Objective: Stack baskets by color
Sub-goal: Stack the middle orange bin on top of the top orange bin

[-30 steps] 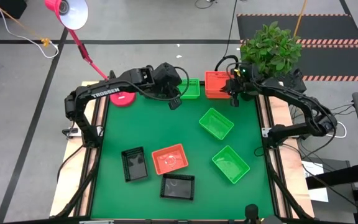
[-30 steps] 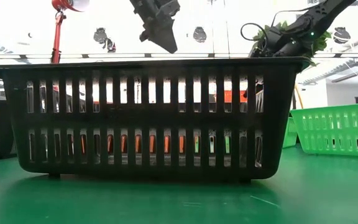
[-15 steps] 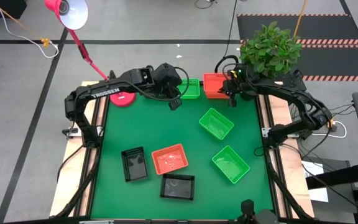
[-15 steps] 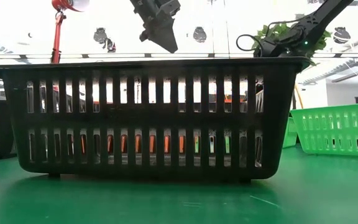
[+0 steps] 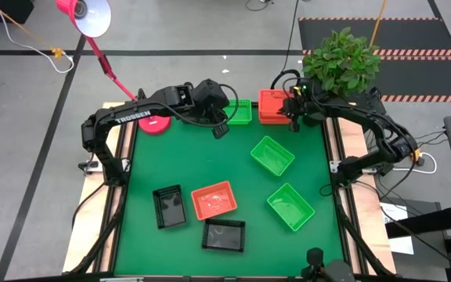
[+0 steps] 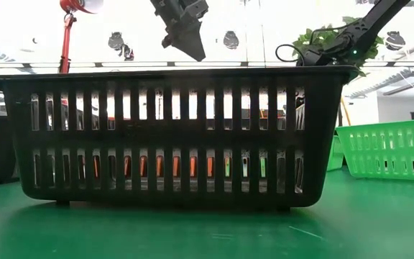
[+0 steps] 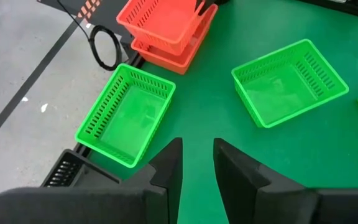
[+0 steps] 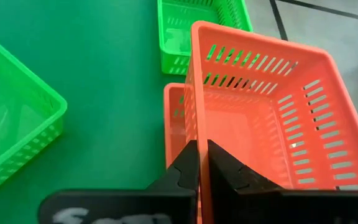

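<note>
My right gripper (image 5: 291, 117) is at the far right corner, shut on an orange-red basket (image 8: 260, 124). That basket hangs tilted over a second orange-red basket (image 8: 174, 118) standing on the mat. My left gripper (image 7: 197, 155) hovers open over the far middle (image 5: 220, 129), with nothing between its fingers. A third orange-red basket (image 5: 212, 200) and two black ones (image 5: 168, 206) (image 5: 224, 235) stand on their bases near the front. Three green baskets (image 5: 239, 112) (image 5: 272, 155) (image 5: 290, 206) stand at the far edge and on the right. My right gripper pinches one side wall of the orange-red basket at its rim (image 8: 199, 124), one finger (image 8: 185, 168) outside the wall and one inside. The fingers come slanting down from the table's right and lie along the wall. The basket is tilted over the lower orange-red basket; whether they touch I cannot tell.
A pink lamp base (image 5: 156, 124) stands at the far left corner and a leafy plant (image 5: 339, 63) behind the far right corner. In the low view, a black basket (image 6: 171, 137) hides most of the table. Open green mat (image 5: 178, 160) lies left of centre.
My right gripper has sunk a little with the orange-red basket, toward the orange-red basket under it, and stays shut on the wall. My left arm has kept still.
</note>
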Robot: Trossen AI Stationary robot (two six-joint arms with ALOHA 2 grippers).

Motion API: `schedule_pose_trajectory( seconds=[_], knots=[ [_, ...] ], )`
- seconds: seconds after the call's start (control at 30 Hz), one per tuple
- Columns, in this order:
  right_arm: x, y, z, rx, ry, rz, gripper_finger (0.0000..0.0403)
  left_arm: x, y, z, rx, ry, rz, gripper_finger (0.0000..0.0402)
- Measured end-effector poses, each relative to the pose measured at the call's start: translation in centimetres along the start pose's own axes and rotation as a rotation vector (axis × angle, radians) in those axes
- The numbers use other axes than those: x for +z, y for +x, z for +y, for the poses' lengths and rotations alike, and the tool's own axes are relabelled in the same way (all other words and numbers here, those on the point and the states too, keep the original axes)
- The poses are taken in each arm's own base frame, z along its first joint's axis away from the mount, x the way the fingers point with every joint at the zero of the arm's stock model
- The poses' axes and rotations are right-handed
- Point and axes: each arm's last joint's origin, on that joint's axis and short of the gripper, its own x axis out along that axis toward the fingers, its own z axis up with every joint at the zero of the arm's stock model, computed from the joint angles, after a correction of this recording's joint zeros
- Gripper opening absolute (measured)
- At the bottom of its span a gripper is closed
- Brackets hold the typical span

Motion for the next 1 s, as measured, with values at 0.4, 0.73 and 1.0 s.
schedule_pose_trajectory(
  seconds=[0.4,0.73,1.0],
  knots=[
    [-0.8,1.5,-0.3,0.021,-0.002,0.016,0.0009,0.0,0.0,0.0,0.000,0.011,-0.001,0.0090],
    [-1.0,1.8,-0.2,0.036,0.031,0.030,0.0043,0.0,0.0,0.0,0.000,0.006,-0.001,0.0090],
    [-1.1,1.8,-0.2,0.025,0.061,0.058,0.0080,0.0,0.0,0.0,0.000,0.006,-0.001,0.0090]
  ],
)
